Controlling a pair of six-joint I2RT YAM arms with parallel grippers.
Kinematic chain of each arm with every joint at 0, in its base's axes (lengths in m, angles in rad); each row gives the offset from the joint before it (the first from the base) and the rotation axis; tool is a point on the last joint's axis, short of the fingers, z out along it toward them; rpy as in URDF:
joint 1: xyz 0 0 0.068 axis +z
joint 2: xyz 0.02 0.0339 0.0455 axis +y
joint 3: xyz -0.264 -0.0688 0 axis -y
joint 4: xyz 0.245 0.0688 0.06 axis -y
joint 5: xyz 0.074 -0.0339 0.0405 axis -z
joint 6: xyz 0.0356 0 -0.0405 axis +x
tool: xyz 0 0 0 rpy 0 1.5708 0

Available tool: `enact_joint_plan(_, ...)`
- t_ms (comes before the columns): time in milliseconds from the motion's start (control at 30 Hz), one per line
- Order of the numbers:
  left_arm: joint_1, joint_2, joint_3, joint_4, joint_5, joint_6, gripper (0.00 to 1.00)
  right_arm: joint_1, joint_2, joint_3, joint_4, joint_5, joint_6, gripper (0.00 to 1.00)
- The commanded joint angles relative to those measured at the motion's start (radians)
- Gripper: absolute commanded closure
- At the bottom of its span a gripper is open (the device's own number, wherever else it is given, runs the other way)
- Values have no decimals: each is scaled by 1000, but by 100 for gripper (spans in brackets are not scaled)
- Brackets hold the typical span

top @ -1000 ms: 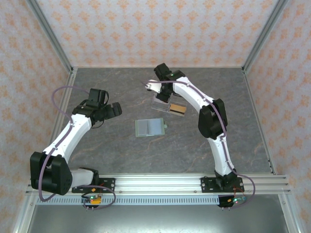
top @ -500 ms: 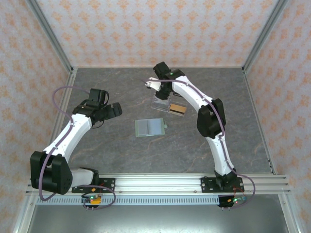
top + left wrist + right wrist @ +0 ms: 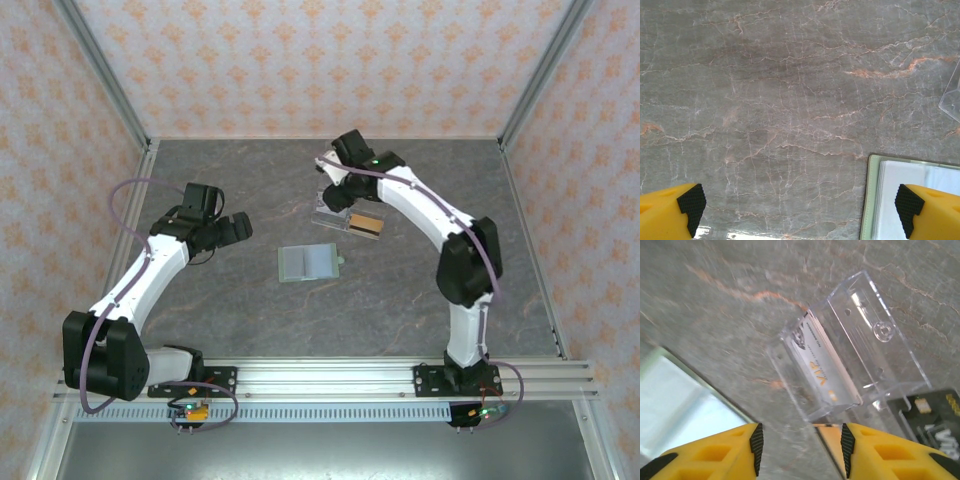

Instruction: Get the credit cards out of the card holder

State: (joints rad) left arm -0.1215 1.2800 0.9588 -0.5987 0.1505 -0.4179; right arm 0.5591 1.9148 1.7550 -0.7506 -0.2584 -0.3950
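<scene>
Left jaws wide open, empty. Right jaws half open, empty, just above the stand (image 3: 875,330); a clumsy move could topple it and its card (image 3: 822,372).

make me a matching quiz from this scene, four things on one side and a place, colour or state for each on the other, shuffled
Things:
1 card holder
2 silver card
3 left gripper
4 stand

Descriptions:
a jaws wide apart, nothing between them
b see-through
c lying open on the table
d inside the stand

Pairs: 1-c, 2-d, 3-a, 4-b
</scene>
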Motion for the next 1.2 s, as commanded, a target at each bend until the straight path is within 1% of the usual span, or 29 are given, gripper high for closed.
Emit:
enact_joint_plan(0, 8, -5, -21, -6, 6, -13, 0, 12, -124, -135, 130, -97, 272, 52)
enact_joint_plan(100, 9, -19, -26, -20, -5, -27, 0, 56, -193, -236, 152, -42, 393, 50)
enact_joint_plan(233, 8, -44, -38, -36, -46, -54, 0, 148, -248, -349, 192, 31, 515, 41)
enact_joint_plan(300, 9, -54, -48, -34, -48, -63, 0, 188, -238, -376, 205, 51, 579, 38)
enact_joint_plan(400, 8, -61, -59, -27, -37, -73, 0, 236, -191, -397, 237, 62, 645, 37)
enact_joint_plan(533, 9, -61, -71, -23, -17, -79, 0, 270, -97, -378, 263, 72, 686, 37)
enact_joint_plan(733, 9, -55, -84, -16, 4, -91, 0, 274, 35, -313, 243, 75, 713, 38)
enact_joint_plan(900, 9, -39, -94, 5, 40, -102, 0, 275, 120, -249, 209, 102, 717, 39)
enact_joint_plan(1167, 9, -4, -105, 47, 110, -110, 0, 275, 209, -166, 126, 189, 743, 47)
